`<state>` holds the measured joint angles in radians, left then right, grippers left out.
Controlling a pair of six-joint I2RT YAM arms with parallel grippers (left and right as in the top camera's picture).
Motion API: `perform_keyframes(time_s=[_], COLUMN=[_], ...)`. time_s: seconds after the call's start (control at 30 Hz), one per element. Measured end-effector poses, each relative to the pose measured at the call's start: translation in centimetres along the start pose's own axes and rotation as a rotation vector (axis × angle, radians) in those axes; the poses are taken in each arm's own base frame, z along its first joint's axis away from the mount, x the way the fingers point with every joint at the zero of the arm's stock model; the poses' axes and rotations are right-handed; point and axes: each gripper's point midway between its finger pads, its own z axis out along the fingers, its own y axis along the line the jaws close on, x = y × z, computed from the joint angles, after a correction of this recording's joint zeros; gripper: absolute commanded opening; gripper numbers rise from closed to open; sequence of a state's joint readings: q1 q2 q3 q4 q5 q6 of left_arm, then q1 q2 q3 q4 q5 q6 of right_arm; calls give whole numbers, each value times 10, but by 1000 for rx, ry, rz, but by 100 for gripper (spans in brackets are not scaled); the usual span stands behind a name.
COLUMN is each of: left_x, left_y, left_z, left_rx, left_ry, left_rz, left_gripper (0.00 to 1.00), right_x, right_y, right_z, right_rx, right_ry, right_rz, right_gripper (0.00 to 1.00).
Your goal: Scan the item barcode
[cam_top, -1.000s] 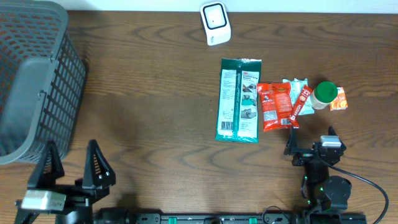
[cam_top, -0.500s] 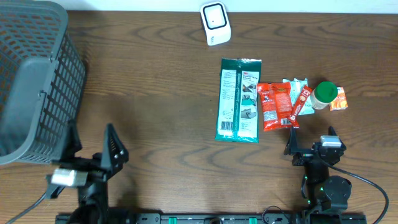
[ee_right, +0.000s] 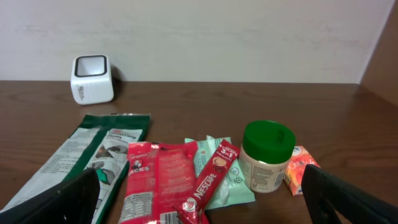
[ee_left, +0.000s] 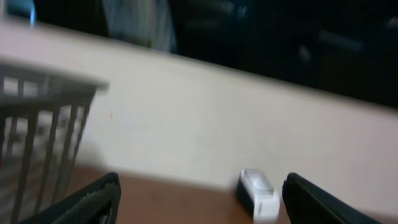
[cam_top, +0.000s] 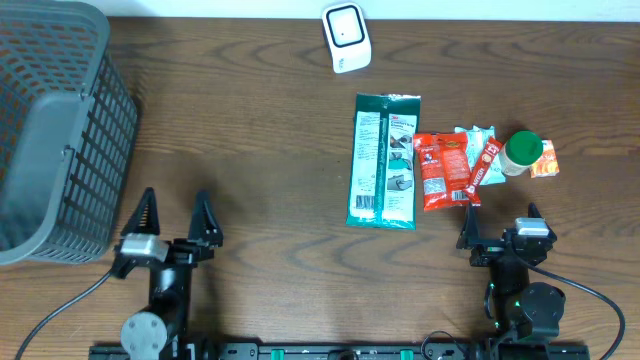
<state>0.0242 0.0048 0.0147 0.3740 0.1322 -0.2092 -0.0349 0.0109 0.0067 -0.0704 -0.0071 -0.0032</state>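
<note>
The white barcode scanner [cam_top: 346,37] stands at the table's far edge; it also shows small in the left wrist view [ee_left: 258,194] and in the right wrist view [ee_right: 92,78]. The items lie in a group at the right: a long green pack [cam_top: 384,160], a red snack pack [cam_top: 438,170], a Nescafe stick [cam_top: 482,165] and a green-lidded jar [cam_top: 521,152]. My right gripper [cam_top: 500,215] stands open just in front of them, holding nothing. My left gripper [cam_top: 175,200] is open and empty at the front left, pointing toward the far wall.
A grey mesh basket [cam_top: 50,130] fills the far left corner and shows at the left of the left wrist view [ee_left: 37,137]. A mint-green sachet [ee_right: 233,177] and a small orange packet [ee_right: 300,168] lie beside the jar [ee_right: 267,155].
My left arm has swung right and away from the front edge, turning to face the far wall. The right arm and the items have not moved.
</note>
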Motion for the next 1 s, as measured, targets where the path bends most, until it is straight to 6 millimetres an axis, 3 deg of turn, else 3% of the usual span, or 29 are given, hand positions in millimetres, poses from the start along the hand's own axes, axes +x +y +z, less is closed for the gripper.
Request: perform_keyframes(time_s=[0.27,0.37,1.0], left_x=[69,86,91], left_y=[19,23,17], left_z=[-10,-16,-18], left_rx=[-77,-95,-17], left_ry=[274,347,384], left_rz=[-22,-13,223], left_gripper=[84,83,84], right_x=[0,0,0], right_y=[0,0,0], right_z=[0,0,0], right_rx=[0,0,0], right_ry=[0,0,0], right_rz=[0,0,0], right_gripper=[99,99,99])
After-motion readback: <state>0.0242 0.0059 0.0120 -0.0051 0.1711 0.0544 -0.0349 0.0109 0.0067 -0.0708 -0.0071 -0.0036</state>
